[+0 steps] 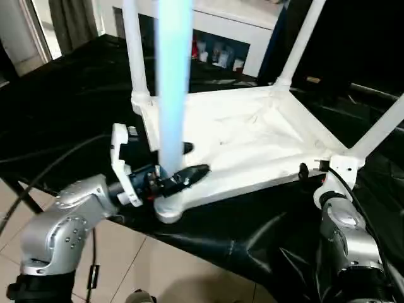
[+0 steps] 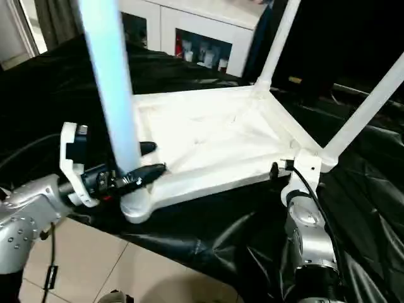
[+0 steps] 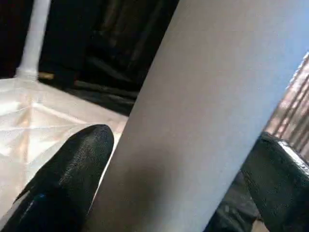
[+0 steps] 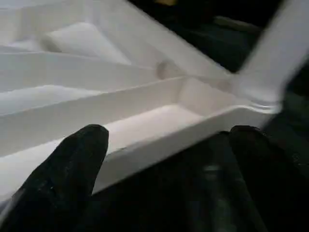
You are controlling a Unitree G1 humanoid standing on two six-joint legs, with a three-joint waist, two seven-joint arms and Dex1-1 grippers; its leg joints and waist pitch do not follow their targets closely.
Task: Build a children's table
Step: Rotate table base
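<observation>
Tabletop lies upside down on the black-covered bench, ribbed underside up, all 4 legs standing in the corner sockets. Near-left leg rises from its socket at the corner closest to me, right at the bench edge. Far-left leg, far-right leg and near-right leg point up and splay outward a bit.

My left gripper: jaws wide apart, straddling the near-left leg low down, just above the socket. One finger sits on the tabletop side of the leg, the other on the outer side. Can't tell if either pad actually touches the leg; not clamped on it.

My right gripper: jaws also wide apart, nothing between them. It's at the near-right corner, aimed at the tabletop's long near rim. Fingers close to the rim, contact unclear; the near-right leg is just beside.

Beyond the bench: white cabinet w/ glass doors, small items inside. Tiled floor below the bench edge. Black cable runs across the cover to my left arm.
</observation>
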